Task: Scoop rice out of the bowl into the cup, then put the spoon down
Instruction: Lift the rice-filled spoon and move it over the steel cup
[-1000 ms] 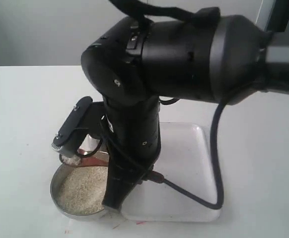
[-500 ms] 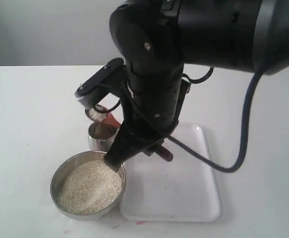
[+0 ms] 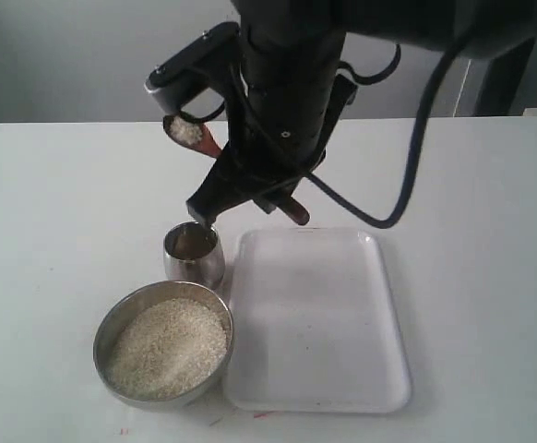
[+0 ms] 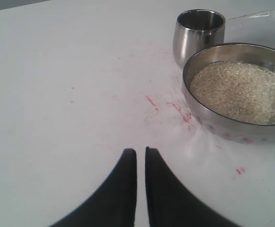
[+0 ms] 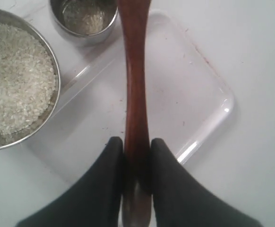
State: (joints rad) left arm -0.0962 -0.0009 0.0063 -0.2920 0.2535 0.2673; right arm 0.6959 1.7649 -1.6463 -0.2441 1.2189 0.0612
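Note:
My right gripper (image 5: pixel 137 142) is shut on the handle of the dark wooden spoon (image 5: pixel 135 80). In the exterior view the spoon's head (image 3: pixel 187 131) carries a small heap of rice and hangs well above the steel cup (image 3: pixel 193 255). The cup (image 5: pixel 84 19) has some grains at its bottom. The wide steel bowl (image 3: pixel 112 323) stands just in front of the cup, filled with rice (image 3: pixel 167 346). My left gripper (image 4: pixel 138 150) is partly open and empty, low over the bare table, with the bowl (image 4: pixel 222 128) and cup (image 4: pixel 199 33) off to one side.
A white plastic tray (image 3: pixel 342 351) lies right of the bowl and cup, touching the bowl's side; the spoon handle passes over its corner (image 5: pixel 189 94). The big black right arm (image 3: pixel 287 83) fills the upper middle of the exterior view. Red marks (image 4: pixel 175 109) stain the table.
The right arm has lifted the spoon out of the bowl with rice on it and carried it up and back, past the cup's height. The left gripper has not changed.

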